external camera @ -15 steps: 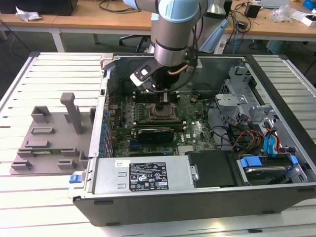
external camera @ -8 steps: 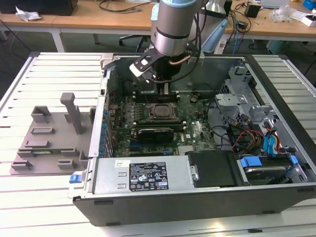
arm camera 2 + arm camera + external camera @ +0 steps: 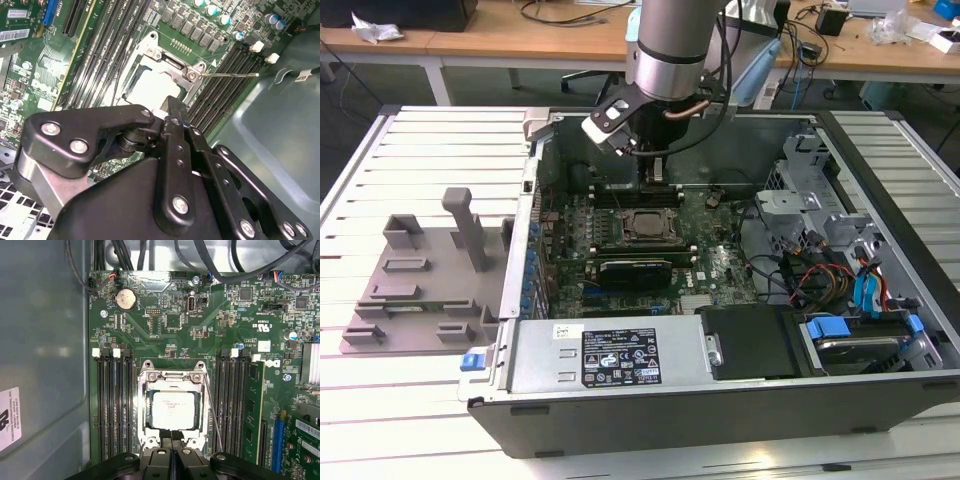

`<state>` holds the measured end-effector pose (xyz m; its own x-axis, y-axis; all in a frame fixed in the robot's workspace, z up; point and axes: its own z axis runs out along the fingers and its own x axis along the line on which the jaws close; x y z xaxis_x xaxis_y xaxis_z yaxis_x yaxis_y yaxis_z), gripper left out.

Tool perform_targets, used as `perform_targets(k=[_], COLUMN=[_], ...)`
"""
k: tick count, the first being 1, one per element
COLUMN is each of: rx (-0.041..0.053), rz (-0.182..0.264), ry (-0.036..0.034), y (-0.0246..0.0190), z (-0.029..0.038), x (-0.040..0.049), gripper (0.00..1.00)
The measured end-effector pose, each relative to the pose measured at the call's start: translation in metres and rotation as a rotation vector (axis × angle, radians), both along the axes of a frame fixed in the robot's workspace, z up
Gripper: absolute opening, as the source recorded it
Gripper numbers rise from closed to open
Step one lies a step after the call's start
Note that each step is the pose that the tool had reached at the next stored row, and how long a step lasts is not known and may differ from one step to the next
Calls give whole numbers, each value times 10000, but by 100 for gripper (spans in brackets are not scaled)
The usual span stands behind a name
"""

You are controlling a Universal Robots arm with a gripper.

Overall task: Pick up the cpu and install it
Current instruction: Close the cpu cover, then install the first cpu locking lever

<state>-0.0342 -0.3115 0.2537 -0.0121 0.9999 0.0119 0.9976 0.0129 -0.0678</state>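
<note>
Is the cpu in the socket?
Yes, the first wrist view shows the cpu lying flat inside the metal socket frame on the green board.

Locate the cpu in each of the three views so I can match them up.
Exterior view: cpu inside the metal socket frame at mid-motherboard, just below the gripper in the picture.
First wrist view: pale square between the memory slot banks.
Second wrist view: pale square, partly hidden behind the gripper's black links.
Shared landmark: the metal socket frame around it.
</note>
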Motion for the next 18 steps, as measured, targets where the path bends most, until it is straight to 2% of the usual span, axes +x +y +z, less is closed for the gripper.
perform_targets(k=[13, 17, 18], rx=[1, 2, 1], rz=[39, 756, 1373], ry=[0, 0, 0], y=[0, 0, 0], z=[0, 0, 0], x=[0, 0, 0], gripper=[11, 11, 11])
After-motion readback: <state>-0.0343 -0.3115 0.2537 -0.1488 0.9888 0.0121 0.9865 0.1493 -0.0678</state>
